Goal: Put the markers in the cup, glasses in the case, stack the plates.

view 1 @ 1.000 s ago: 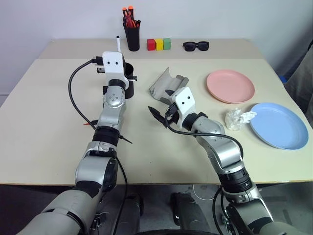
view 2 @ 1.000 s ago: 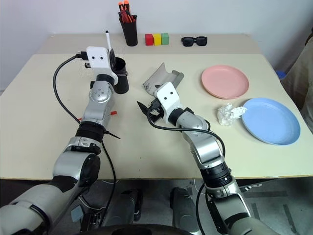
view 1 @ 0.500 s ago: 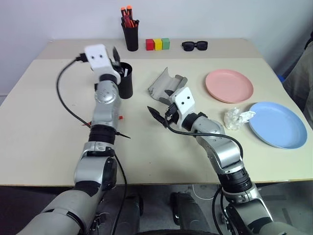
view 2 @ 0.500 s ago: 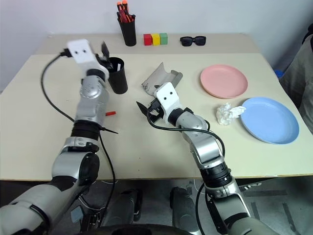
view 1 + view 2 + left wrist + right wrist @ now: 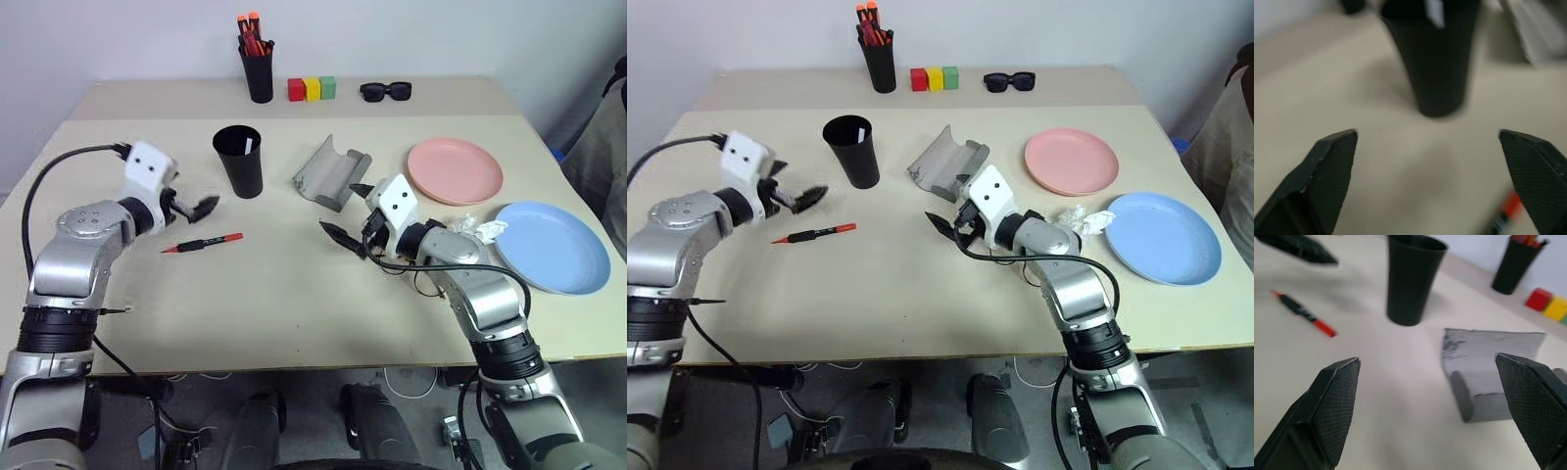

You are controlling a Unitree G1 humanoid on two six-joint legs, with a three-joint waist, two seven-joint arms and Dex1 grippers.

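While open, left gripper point(image 5: 193, 207) | red marker point(image 5: 202, 242) just below | cup point(image 5: 239, 161) beyond

My head cameras look down over the table point(image 5: 294, 294); both wrist cameras sit low (close in), sharing the cup point(image 5: 1413, 279).

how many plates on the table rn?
2. The pink plate sits right of the open grey case; the blue plate lies nearer the table's right edge, apart from it, not stacked. None appear hidden.
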